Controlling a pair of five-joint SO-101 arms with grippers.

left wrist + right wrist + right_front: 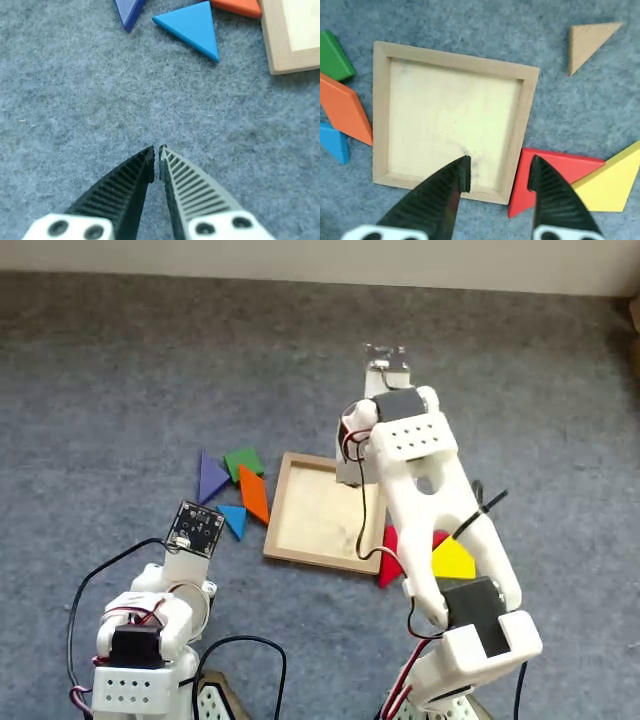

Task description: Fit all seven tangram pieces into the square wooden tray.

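The square wooden tray [300, 555] lies on grey carpet with a bare floor inside. Beside its left edge lie a purple triangle [210, 478], a green square [243, 462], an orange parallelogram [254, 493] and a blue triangle [234, 520]. A red triangle [392, 552] and a yellow piece [453, 560] touch each other by the tray's near right corner. A plain wooden triangle [590, 42] rests past the tray's far right corner. My right gripper [498, 172] hangs open above the tray's near right rim. My left gripper [156, 150] is shut on nothing, short of the blue triangle [192, 27].
The right arm [430, 490] stretches over the tray's right side and hides part of the red piece. Black cables [250, 645] loop on the carpet near the left arm's base. Open carpet spreads behind and to the left of the pieces.
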